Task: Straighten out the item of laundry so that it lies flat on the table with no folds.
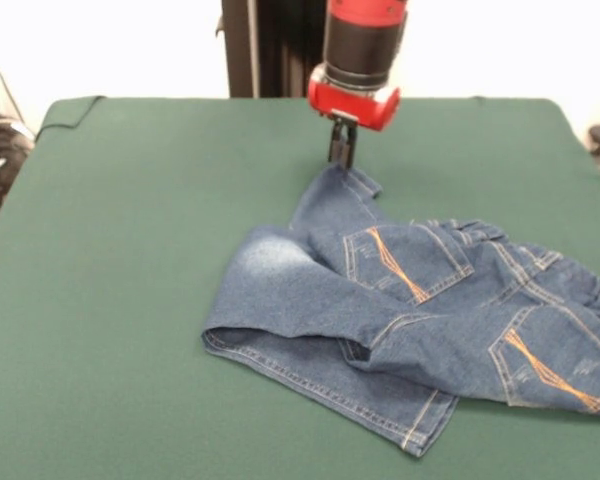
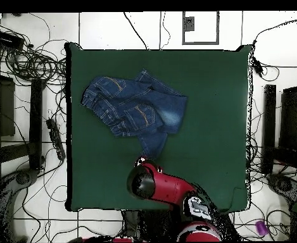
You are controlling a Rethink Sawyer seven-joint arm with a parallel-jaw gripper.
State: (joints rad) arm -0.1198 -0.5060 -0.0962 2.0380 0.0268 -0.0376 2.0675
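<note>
Jeans (image 1: 420, 310) lie crumpled on the desk (image 1: 130, 250), fingers (image 1: 341, 150) seemingly clenched on one leg's cuff, so drawing that leg slowly outward should best flatten folds.

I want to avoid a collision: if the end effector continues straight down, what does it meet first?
Probably the raised far corner of the small blue denim jeans, directly below the end effector; contact may already exist.

Faded blue denim jeans (image 1: 420, 320) on matt green felt-like table (image 1: 130, 250); tan stitching.
</note>
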